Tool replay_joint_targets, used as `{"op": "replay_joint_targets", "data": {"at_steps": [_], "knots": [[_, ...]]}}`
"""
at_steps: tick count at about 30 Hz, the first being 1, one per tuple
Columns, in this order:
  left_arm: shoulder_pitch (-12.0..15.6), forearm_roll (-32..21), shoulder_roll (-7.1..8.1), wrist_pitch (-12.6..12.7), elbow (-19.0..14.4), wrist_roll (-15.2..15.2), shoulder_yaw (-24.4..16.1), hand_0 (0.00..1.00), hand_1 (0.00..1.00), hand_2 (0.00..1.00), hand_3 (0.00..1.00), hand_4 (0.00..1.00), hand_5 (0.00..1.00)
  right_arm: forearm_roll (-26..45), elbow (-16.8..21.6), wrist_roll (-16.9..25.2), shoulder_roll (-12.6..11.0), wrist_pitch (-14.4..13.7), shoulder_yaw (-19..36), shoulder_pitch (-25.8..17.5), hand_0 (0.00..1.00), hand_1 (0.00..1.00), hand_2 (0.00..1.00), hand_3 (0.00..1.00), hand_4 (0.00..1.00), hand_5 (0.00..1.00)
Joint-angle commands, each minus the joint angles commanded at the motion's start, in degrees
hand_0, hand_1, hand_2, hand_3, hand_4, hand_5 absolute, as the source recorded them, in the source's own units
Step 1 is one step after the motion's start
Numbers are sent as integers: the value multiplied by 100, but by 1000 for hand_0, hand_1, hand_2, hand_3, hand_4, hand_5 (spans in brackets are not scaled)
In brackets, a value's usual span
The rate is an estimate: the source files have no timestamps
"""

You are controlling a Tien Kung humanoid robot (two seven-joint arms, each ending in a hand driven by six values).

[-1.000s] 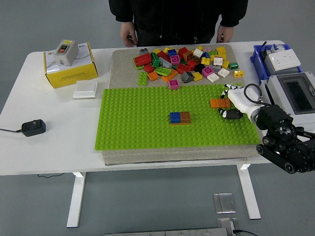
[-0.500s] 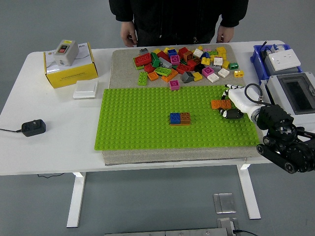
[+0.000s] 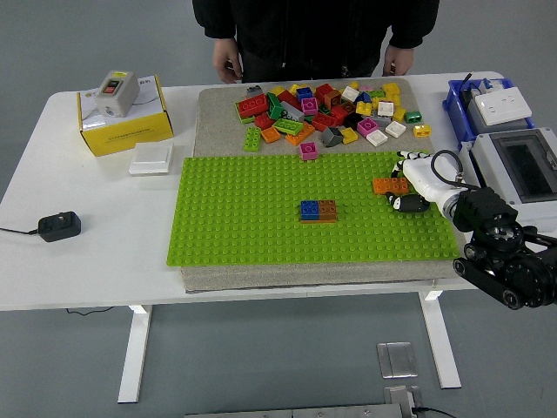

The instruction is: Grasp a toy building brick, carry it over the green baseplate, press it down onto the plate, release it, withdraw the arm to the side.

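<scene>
The orange brick lies flat near the right edge of the green baseplate, its long axis running left to right across the plate. The right robot hand has its white fingers spread open around the brick's right end, not gripping it. A joined blue and brown brick pair sits at mid-plate. Beyond the plate, a heap of loose bricks covers the grey mat on the desk.
</scene>
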Motion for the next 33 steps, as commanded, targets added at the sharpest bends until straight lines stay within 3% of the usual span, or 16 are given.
{"op": "replay_joint_targets", "data": {"at_steps": [16, 17, 33], "knots": [[-3, -6, -4, 2, 0, -12, 0, 634, 605, 577, 705, 465, 561, 92, 18, 45, -21, -138, -32, 17, 797, 915, 952, 594, 549, 472], [-3, -5, -4, 1, 0, -12, -2, 634, 605, 577, 705, 465, 562, 91, 20, 45, -23, -136, -25, 18, 791, 912, 942, 600, 318, 344], [-3, 50, -9, -14, 0, -16, -55, 634, 605, 578, 707, 462, 563, 96, 103, 45, -43, -113, -1, 28, 792, 913, 945, 605, 303, 348]]}}
